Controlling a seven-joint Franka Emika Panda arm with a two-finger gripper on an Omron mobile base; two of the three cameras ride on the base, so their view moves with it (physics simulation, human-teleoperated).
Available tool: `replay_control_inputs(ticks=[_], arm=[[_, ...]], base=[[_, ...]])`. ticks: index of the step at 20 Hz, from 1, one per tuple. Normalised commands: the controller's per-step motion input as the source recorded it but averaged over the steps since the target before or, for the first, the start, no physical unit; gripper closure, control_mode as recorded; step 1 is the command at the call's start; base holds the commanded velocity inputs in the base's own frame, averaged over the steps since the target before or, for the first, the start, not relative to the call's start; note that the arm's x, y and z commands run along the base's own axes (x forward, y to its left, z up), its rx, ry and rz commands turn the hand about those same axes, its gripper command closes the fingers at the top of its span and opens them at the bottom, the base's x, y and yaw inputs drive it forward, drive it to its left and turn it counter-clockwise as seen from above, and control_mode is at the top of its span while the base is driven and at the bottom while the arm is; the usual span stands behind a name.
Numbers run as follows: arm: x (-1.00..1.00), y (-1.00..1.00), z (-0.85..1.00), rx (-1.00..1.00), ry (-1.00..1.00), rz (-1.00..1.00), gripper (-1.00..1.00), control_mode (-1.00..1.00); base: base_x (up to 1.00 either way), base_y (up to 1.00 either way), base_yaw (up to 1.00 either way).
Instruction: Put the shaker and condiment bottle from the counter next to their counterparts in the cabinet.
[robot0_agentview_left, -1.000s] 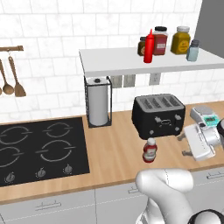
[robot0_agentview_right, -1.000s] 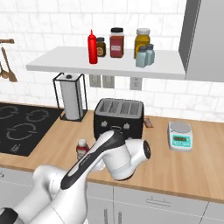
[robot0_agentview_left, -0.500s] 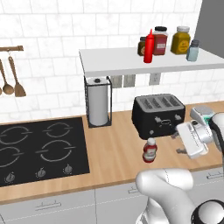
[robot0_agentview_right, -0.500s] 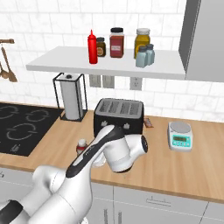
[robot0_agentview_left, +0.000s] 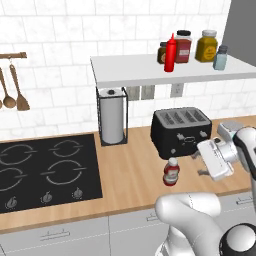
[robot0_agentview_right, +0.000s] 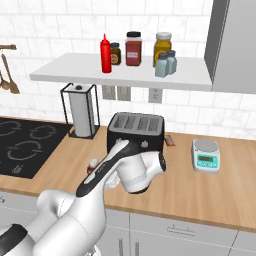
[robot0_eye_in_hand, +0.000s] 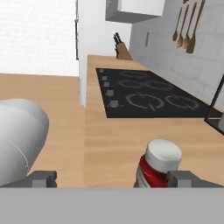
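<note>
Desk (robot0_agentview_left: 125, 172): hob at left end, toaster (robot0_agentview_left: 181, 131) toward back edge. Bottle (robot0_agentview_left: 171, 172) upright near front edge, before toaster. Pincer (robot0_eye_in_hand: 113, 178) released, low beside bottle, grasping nothing. Shaker (robot0_agentview_right: 161, 65) up on shelf (robot0_agentview_right: 90, 74).

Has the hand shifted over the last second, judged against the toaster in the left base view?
Yes. The gripper has slid left along the counter, closing on the toaster and the condiment bottle, jaws open.
</note>
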Motion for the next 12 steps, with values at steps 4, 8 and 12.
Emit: replay_control_inputs(ticks=[4, 8, 12], arm=[[0.0, 0.0, -0.37, 0.0, -0.03, -0.16, -1.0, -1.0], [0.02, 0.0, -0.17, 0.0, -0.03, -0.14, -1.0, -1.0], [0.16, 0.08, -0.03, 0.0, 0.0, -0.04, -1.0, -1.0]], base=[[0.0, 0.0, 0.0], [0.0, 0.0, 0.0], [0.0, 0.0, 0.0]])
